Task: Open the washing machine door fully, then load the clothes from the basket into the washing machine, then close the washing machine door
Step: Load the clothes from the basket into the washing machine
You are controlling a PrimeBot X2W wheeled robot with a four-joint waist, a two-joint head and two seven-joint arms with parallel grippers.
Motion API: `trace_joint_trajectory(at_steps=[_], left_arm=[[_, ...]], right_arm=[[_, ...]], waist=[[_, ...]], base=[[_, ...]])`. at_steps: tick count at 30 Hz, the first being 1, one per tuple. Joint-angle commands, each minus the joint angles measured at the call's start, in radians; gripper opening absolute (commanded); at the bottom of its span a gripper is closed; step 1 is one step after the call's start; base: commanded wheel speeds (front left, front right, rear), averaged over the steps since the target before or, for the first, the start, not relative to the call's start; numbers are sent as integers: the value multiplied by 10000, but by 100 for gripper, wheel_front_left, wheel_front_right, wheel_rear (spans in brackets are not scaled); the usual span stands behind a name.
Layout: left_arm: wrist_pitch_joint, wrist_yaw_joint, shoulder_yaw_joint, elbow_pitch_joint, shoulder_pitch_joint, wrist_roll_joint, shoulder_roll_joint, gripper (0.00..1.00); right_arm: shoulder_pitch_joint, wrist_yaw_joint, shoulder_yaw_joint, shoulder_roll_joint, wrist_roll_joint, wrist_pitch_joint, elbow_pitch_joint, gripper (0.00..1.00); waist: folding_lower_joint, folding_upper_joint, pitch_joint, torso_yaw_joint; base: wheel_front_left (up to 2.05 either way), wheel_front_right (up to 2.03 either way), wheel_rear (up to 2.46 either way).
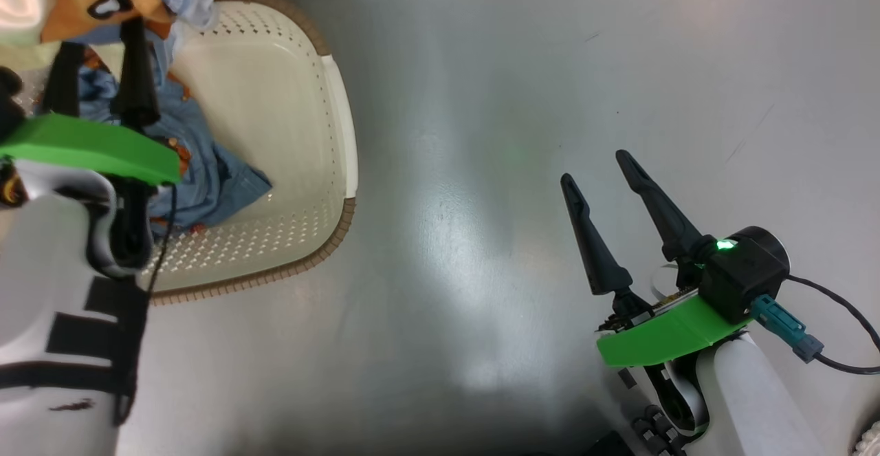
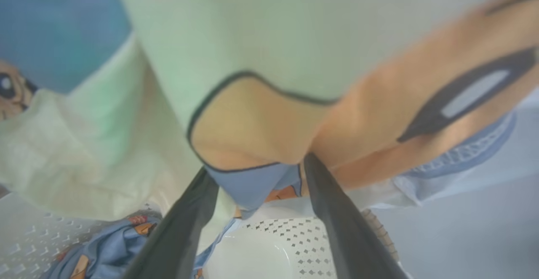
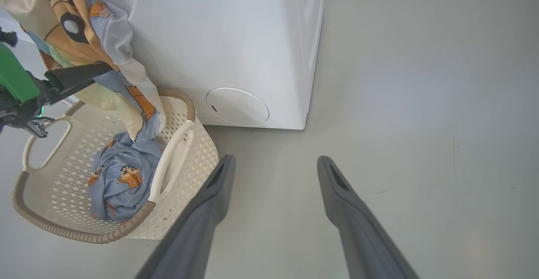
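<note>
Evidently loading was in hand: the light blue, cartoon-printed clothes (image 3: 120, 178) lay partly in the cream perforated plastic basket (image 1: 342, 133) and partly hung beside the big white washing machine (image 3: 236, 35). My left gripper (image 2: 257, 165) stood spread about a fold. My right gripper (image 1: 597, 169) was spread and empty. Next, I judged, the left had to pinch that fold.

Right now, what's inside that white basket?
A crumpled blue printed garment lies on the floor of the basket; another cloth dangles into it from above. Anything beneath the crumpled heap is covered.
</note>
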Motion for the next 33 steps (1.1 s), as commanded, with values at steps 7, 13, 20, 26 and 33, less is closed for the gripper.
trace_joint_trajectory(at_steps=[7, 13, 20, 26, 33], left_arm=[[-22, -24, -514, -966, -99, -1244, 928, 0], [-22, -24, -890, -1425, 174, -1542, 1189, 0], [-23, -24, -679, -1973, 1016, -1051, 918, 0], [-23, -25, -452, -3363, 1783, -231, 759, 0], [-23, -25, -78, -4701, 1905, 412, 853, 0]], right_arm=[[237, 17, 285, 71, -92, -48, -186, 100], [179, 17, 242, 79, -74, -48, -115, 100], [101, 17, 227, 84, 5, -48, -22, 100], [4, 17, 192, 85, 52, -48, 53, 100], [-47, 17, 283, 89, 146, -48, 210, 100]], waist=[[0, -1, -46, -10], [0, -1, -206, 75], [0, -1, -582, 289], [0, -1, -922, 497], [0, -1, -1316, 557]], base=[[0, 0, 0], [0, 0, 0], [0, 0, 0], [0, 0, 0], [0, 0, 0]])
